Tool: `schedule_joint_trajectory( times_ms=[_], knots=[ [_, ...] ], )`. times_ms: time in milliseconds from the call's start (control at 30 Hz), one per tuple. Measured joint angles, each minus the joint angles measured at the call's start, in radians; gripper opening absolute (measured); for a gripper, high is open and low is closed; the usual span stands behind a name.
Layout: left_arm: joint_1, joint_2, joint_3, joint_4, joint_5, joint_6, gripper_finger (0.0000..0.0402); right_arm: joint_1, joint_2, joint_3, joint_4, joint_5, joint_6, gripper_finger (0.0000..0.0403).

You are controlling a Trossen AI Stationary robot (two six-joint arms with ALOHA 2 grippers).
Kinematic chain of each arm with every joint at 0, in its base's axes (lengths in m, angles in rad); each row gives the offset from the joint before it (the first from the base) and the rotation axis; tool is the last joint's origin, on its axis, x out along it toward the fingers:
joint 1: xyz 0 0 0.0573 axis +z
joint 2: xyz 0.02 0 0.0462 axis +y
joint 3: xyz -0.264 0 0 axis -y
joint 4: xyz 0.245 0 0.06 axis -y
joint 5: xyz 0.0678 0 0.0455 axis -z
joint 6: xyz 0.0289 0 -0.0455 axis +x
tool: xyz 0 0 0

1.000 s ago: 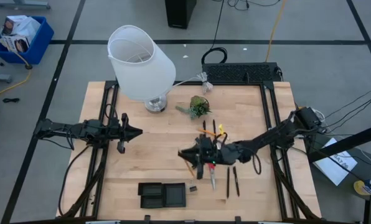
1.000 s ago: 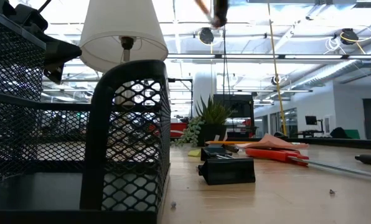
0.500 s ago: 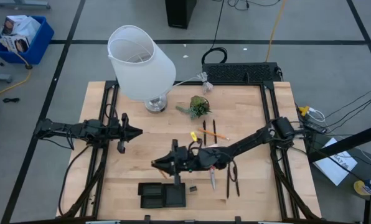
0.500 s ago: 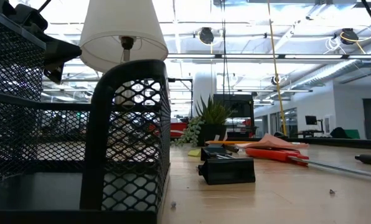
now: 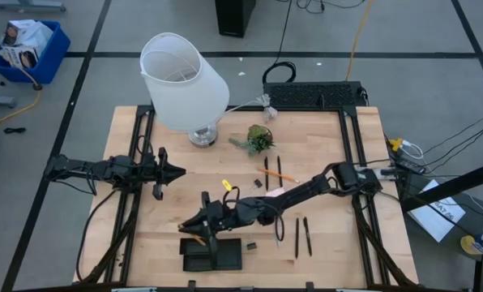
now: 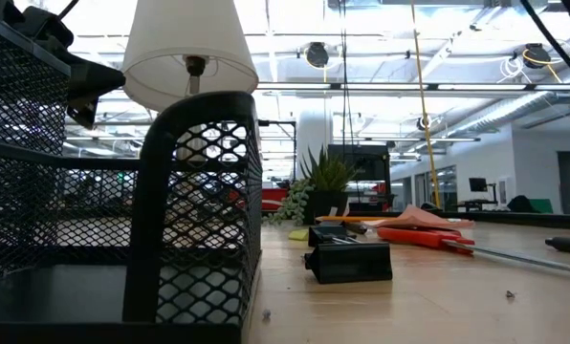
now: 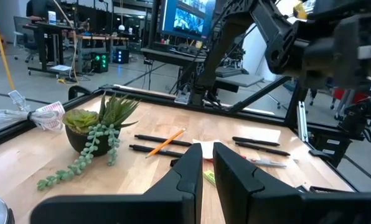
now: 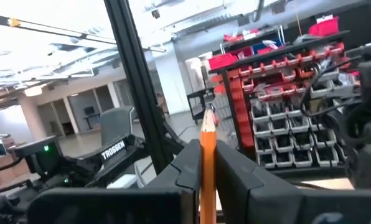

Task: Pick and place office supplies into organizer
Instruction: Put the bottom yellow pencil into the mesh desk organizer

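Right gripper (image 5: pixel 194 234) clamped on an orange pencil (image 8: pixel 207 167), poised over the left end of the organizer (image 5: pixel 213 255) at the table's front edge. Best to level the pencil along a compartment, lower, then release. Left gripper (image 7: pixel 205 177) idles nearly closed, well apart.
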Motion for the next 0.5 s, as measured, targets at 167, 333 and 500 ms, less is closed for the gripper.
schedule_joint_trajectory(
  times_ms=[167,333,500],
  knots=[
    [0.0,0.0,0.0,0.0,0.0,0.0,0.0042,-0.002,0.041,0.019,-0.006,-0.025,0.014,0.0025],
    [0.0,0.0,0.0,0.0,0.0,0.0,0.0042,-0.013,0.044,0.019,-0.032,-0.024,-0.028,0.0042],
    [0.0,0.0,0.0,0.0,0.0,0.0,0.0042,-0.022,0.044,0.019,-0.04,-0.048,-0.04,0.0059]
  ],
)
